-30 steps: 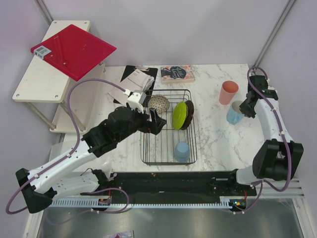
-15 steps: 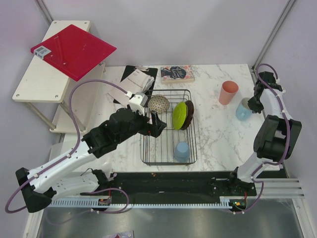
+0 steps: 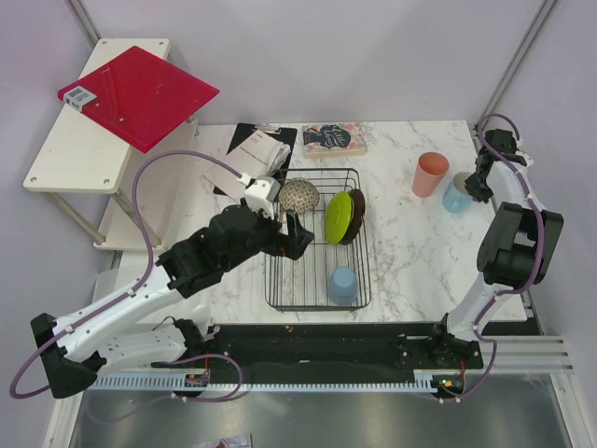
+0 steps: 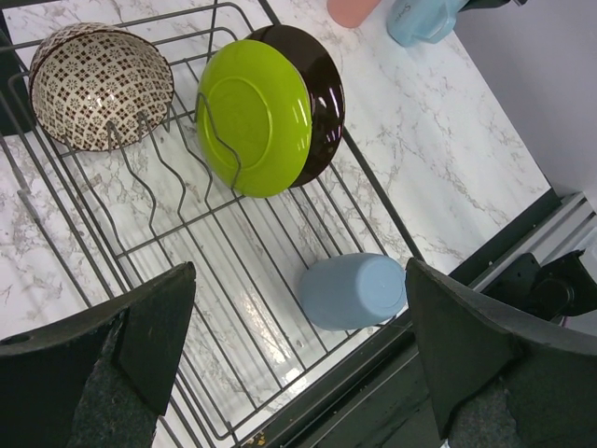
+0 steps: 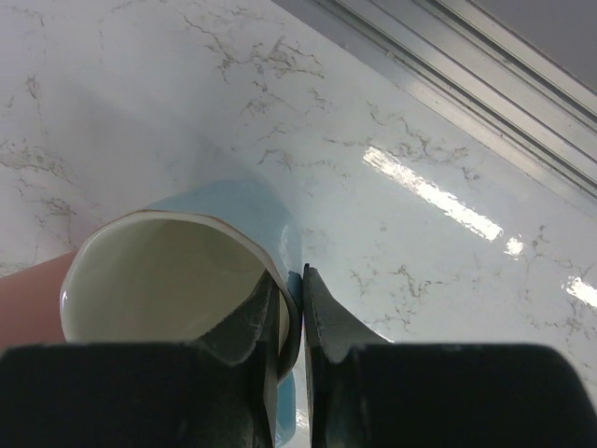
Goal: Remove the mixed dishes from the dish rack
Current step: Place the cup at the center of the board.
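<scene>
The black wire dish rack [image 3: 366,266] holds the speckled bowl [image 3: 298,195], the lime green plate [image 3: 338,217] leaning on the dark-backed plate [image 3: 355,215], and the darker blue cup [image 3: 343,283] standing upside down. My left gripper [image 3: 297,235] is open above the rack's left part; in the left wrist view the cup [image 4: 353,290] lies between its spread fingers. My right gripper [image 3: 476,183] is shut on the rim of the light blue mug [image 3: 456,197], one finger inside it [image 5: 187,280], beside the pink cup [image 3: 430,174] at the far right.
A book [image 3: 333,138] and a black clipboard with papers [image 3: 254,149] lie behind the rack. A white wooden shelf [image 3: 84,149] with a red square board [image 3: 138,93] stands at the left. A black rail [image 3: 326,343] runs along the table's near edge.
My right gripper has carried the light blue mug farther back and right, beside the pink cup. My left gripper has stayed almost still over the rack.
</scene>
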Controlling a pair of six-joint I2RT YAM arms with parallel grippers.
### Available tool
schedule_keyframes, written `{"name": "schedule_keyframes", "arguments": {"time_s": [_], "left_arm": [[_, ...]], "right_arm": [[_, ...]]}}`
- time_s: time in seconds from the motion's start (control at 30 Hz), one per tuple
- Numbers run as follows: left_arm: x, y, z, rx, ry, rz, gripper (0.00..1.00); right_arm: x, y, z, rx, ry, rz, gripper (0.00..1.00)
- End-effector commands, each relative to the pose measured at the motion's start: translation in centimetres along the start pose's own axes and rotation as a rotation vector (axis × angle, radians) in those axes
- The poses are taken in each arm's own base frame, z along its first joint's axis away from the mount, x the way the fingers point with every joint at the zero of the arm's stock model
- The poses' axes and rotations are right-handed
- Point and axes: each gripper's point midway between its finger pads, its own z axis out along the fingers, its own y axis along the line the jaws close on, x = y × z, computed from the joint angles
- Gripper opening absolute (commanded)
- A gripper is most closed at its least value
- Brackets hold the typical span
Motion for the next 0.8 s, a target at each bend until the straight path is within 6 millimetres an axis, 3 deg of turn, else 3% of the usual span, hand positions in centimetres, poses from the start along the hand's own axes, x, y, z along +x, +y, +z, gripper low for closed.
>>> {"name": "schedule_keyframes", "arguments": {"time_s": [0.0, 0.17, 0.33, 0.5, 0.63, 0.77], "left_arm": [[0.3, 0.7, 0.3, -0.038, -0.001, 0.032, 0.99], [0.5, 0.7, 0.7, -0.044, 0.008, 0.035, 0.99], [0.5, 0.7, 0.6, -0.042, 0.007, 0.036, 0.99], [0.5, 0.5, 0.5, -0.03, 0.008, 0.032, 0.99], [0.5, 0.6, 0.5, -0.032, 0.009, 0.035, 1.0], [0.5, 0.5, 0.5, -0.031, 0.009, 0.036, 1.0]], "right_arm": [[-2.9, 2.8, 0.0, -0.098, -0.08, 0.02, 0.0], [-2.2, 2.7, 0.8, -0.082, -0.064, 0.003, 0.0], [-2.6, 2.7, -0.2, -0.096, -0.074, 0.015, 0.34], [-3.3, 2.7, -2.6, -0.134, -0.097, 0.044, 0.49], [-3.5, 2.5, -4.2, -0.151, -0.106, 0.064, 0.54], [-4.3, 2.3, -7.7, -0.212, -0.137, 0.13, 0.57]]}}
